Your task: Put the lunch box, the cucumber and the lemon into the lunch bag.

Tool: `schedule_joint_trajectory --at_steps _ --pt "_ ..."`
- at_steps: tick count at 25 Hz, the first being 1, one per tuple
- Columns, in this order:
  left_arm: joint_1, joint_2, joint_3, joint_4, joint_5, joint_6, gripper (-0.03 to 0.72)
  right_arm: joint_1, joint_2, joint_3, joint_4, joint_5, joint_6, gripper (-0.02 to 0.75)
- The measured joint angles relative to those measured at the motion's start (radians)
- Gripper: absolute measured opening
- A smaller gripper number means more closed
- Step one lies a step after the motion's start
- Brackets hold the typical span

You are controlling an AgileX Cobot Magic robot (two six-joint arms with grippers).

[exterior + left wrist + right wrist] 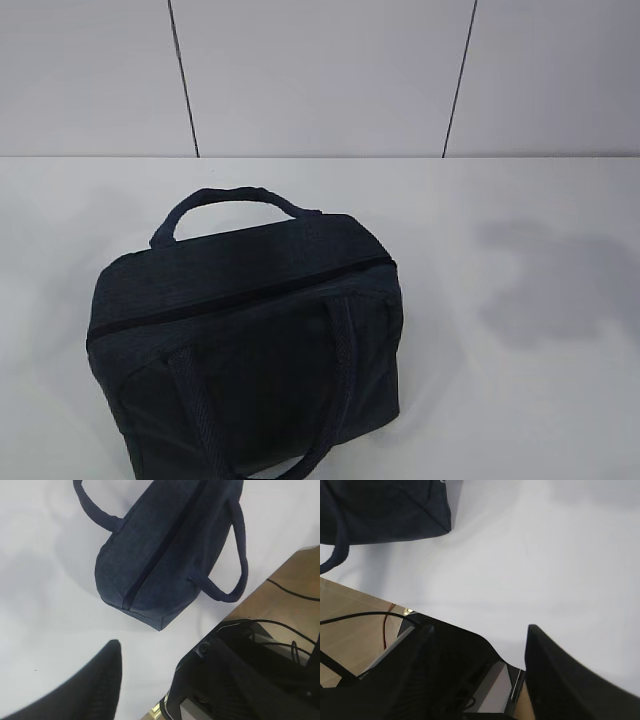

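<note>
Exterior view: the bag [250,340] stands on the white bench [520,400], left of centre and close to the near edge. Its zip [235,298] is closed and runs along the top from lower left to upper right, which is also the bag's long axis. 1 handle [235,200] arches up behind the zip line; the other [340,380] hangs down the near face. No arm shows here; only soft shadows lie on the bench to the right of the bag.

Left wrist view: the bag [165,550] is seen from above, well apart from the left pincer [145,680]. The zip seam [160,545] runs from the near end at lower left up to the upper right. The 2 handles splay out, 1 to each side. The pincer's 2 dark fingers [95,685] stand apart with bare bench between them, holding nothing.

Right wrist view: only a corner of the bag [385,510] shows at upper left, with part of a handle loop [335,555] drooping toward the bench edge. The right pincer [505,675] is well apart from it; its fingers [560,675] stand apart and hold nothing.
</note>
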Motion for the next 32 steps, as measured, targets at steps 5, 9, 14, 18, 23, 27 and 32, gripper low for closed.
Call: schedule_joint_trajectory --at_steps 5,9,14,18,23,27,32 --pt "0.0 -0.158 0.041 -0.045 0.002 -0.002 0.379 0.0 -0.191 0.002 -0.015 0.015 0.002 0.41" --pt "0.0 -0.304 0.07 -0.063 0.008 -0.002 0.333 0.0 -0.357 0.002 -0.091 0.028 0.002 0.41" --pt "0.0 -0.471 0.11 -0.068 0.017 0.007 0.316 0.0 -0.546 0.002 -0.168 0.036 0.002 0.41" --pt "0.0 -0.569 0.141 -0.068 0.02 0.062 0.316 0.0 -0.663 0.002 -0.226 0.043 0.002 0.41" --pt "0.0 -0.634 0.191 -0.046 0.023 0.092 0.312 0.0 -0.753 0.002 -0.278 0.048 0.001 0.41" --pt "0.0 -0.647 0.246 -0.037 0.023 0.098 0.298 0.0 -0.772 0.004 -0.287 0.05 0.001 0.41" --pt "0.0 -0.671 0.329 -0.033 0.023 0.105 0.296 0.0 -0.773 0.069 -0.287 0.05 0.001 0.41"
